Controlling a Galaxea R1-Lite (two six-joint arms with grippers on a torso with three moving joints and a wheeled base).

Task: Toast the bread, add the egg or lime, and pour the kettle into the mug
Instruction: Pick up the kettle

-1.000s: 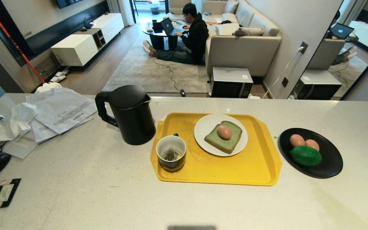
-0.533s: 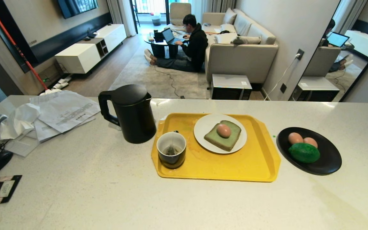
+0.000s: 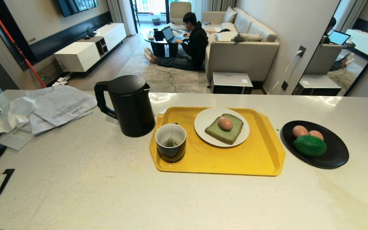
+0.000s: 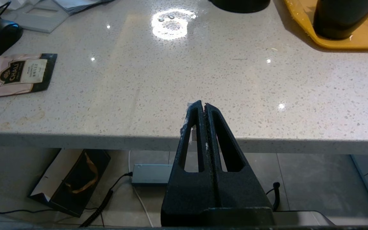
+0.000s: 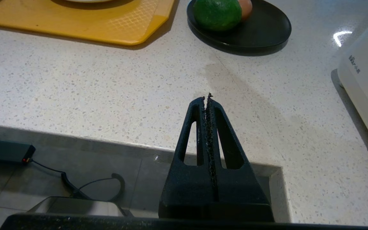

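Ahead of both empty pinched-together grippers, left [image 4: 202, 104] and right [image 5: 207, 97], at counter [image 3: 107, 191] edge: kettle [image 3: 127, 103] upright off tray [image 3: 254, 159], bread [image 3: 224, 129] plated under egg [image 3: 225, 123], mug [image 3: 171, 142] with teabag, seemingly unfilled; lime [image 3: 310, 145] unused; pouring likely left.

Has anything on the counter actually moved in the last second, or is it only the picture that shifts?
Only the robot's head camera moved, so the whole scene shifts together. The kettle, mug, bread with the egg on it, and lime keep their places. Nothing was grasped or released.
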